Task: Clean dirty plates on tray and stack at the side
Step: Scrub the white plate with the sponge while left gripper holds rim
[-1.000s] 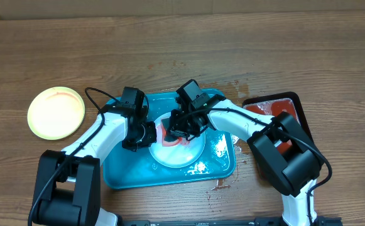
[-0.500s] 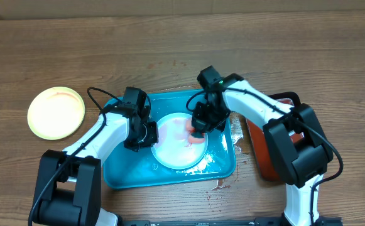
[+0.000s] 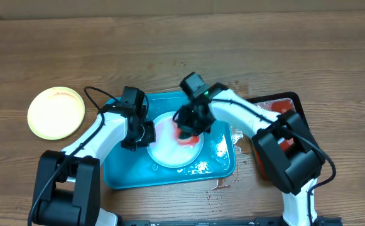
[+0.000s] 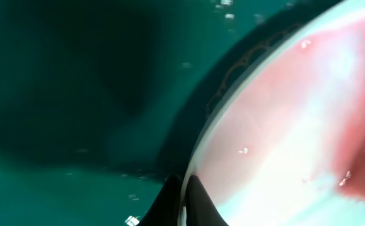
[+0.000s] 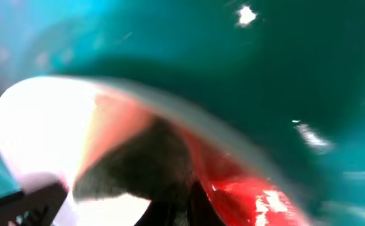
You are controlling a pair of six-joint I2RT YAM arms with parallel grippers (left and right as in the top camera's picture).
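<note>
Item: pale plate (image 3: 169,155), small, round, whitish centre with a red sauce smear; lies flat at the middle of the turquoise tray (image 3: 122,176).
Handling (judged): light, stiff plastic. Wet film and droplets make it slippery, so it is likely to skate under wiping pressure unless pinned. Best hold is the thin raised rim, pinched across its edge.
Left gripper (image 3: 143,134): at the plate's 9 o'clock; in the left wrist view its fingertips (image 4: 198,202) straddle the rim, apparently clamped on it.
Right gripper (image 3: 188,130): over the plate's 12 to 1 o'clock, above a red mass (image 3: 186,139). The view is blurred, but its jaws are shut.
Yellow-green plate (image 3: 56,112): on the tabletop (image 3: 264,50), 9 o'clock of the tray, well apart.
Black tray (image 3: 293,99): 3 o'clock, just beside.
</note>
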